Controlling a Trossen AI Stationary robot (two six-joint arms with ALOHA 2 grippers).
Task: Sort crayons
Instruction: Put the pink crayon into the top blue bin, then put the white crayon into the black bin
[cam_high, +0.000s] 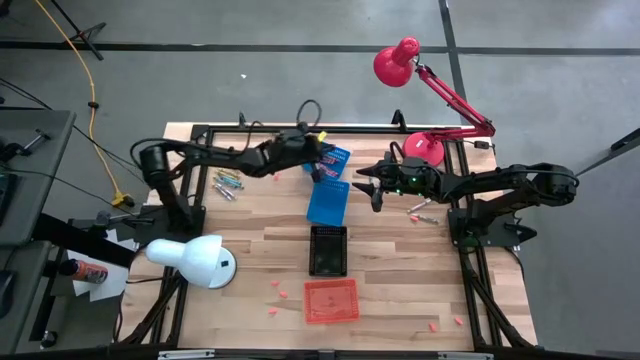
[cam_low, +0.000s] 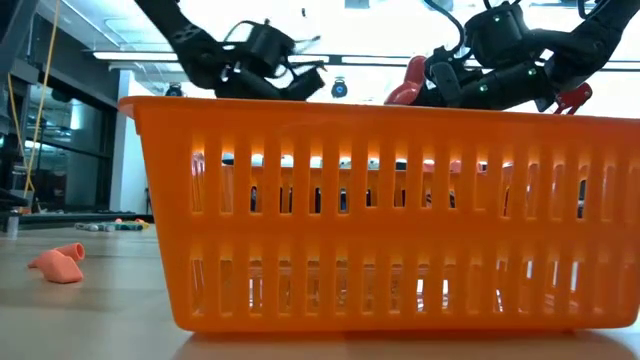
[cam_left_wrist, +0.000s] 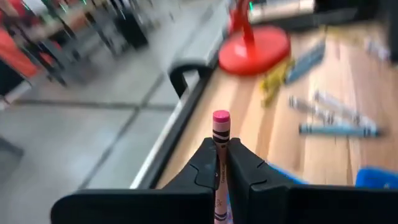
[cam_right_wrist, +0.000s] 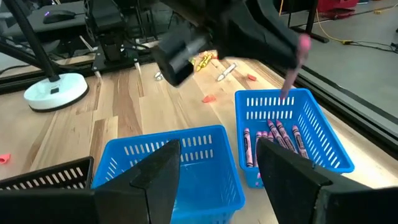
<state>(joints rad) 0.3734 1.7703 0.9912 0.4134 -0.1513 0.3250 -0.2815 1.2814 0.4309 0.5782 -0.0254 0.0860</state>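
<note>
The left gripper (cam_left_wrist: 222, 163) has its fingers (cam_left_wrist: 202, 165) closed on a pink crayon (cam_left_wrist: 221, 124), which stands up between them with its tip showing above. In the high view this gripper (cam_high: 318, 150) hangs over the small blue basket (cam_high: 336, 157) near the far edge of the desk (cam_high: 250, 245); the right wrist view shows that basket (cam_right_wrist: 323, 140) with several pink crayons (cam_right_wrist: 273, 140) lying in it. Just nearer lies a second blue basket (cam_high: 327, 202), then a black basket (cam_high: 328, 250) and an orange basket (cam_high: 330, 301) toward the near edge. The right gripper (cam_high: 372, 190) hovers just beside the second blue basket with its fingers (cam_right_wrist: 155, 177) half open and nothing between them. Loose crayons (cam_high: 227, 184) lie toward the desk's left edge, and a few more (cam_high: 420, 210) under the right arm.
</note>
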